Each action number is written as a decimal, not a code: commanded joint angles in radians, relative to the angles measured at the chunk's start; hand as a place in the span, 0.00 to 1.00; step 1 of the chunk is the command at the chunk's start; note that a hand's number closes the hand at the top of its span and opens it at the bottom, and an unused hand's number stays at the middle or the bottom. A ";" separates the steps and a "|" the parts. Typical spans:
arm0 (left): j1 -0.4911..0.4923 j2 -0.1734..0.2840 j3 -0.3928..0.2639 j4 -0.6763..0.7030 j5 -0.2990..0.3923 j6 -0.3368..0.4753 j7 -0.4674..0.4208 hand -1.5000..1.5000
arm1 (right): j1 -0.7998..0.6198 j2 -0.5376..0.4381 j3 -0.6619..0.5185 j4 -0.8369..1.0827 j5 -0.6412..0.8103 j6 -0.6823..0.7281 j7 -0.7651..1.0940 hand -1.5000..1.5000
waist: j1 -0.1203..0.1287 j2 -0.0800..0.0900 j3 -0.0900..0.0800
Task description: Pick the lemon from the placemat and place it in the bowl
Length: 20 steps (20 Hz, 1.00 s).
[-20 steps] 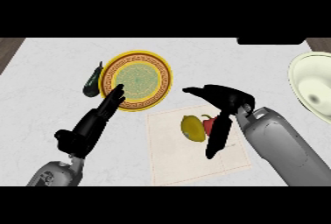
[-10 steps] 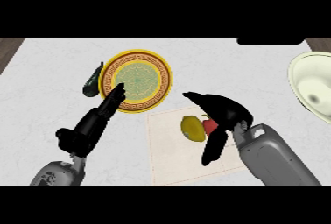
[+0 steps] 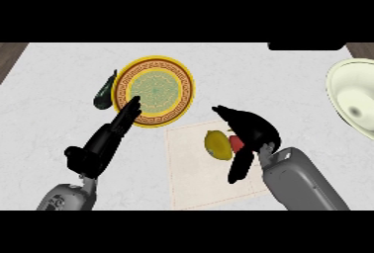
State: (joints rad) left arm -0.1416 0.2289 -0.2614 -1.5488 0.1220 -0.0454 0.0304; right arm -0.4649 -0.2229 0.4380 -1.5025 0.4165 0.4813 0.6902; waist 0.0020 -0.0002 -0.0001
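White marble counter (image 3: 58,89) | lemon (image 3: 217,145) on placemat (image 3: 197,183) | right hand (image 3: 252,131) spread beside it | left hand (image 3: 110,136) straight-fingered

The right robot hand (image 3: 248,129) drew back toward the lower edge and settled lower over the placemat (image 3: 211,170). The lemon (image 3: 217,145), earlier in plain view too, showed just left of it.

No readable text — none anywhere
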 commanded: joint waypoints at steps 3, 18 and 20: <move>-0.012 -0.023 0.042 0.042 -0.037 -0.043 -0.036 0.50 | 0.024 0.034 -0.049 0.108 0.070 0.013 -0.089 0.00 | -0.001 0.001 0.000; -0.043 -0.098 0.082 0.020 -0.075 -0.069 0.039 0.50 | -0.032 0.139 -0.086 0.299 0.252 -0.123 -0.359 1.00 | 0.000 0.002 0.000; 0.020 -0.059 0.112 -0.033 -0.057 -0.117 0.029 0.50 | -0.004 0.182 -0.082 0.304 0.288 -0.157 -0.347 1.00 | 0.002 0.001 0.000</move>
State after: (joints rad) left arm -0.1245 0.1548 -0.1882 -1.5908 0.0488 -0.1195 0.0733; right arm -0.4665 -0.0776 0.3584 -1.2334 0.6523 0.3820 0.3847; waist 0.0036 0.0001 -0.0001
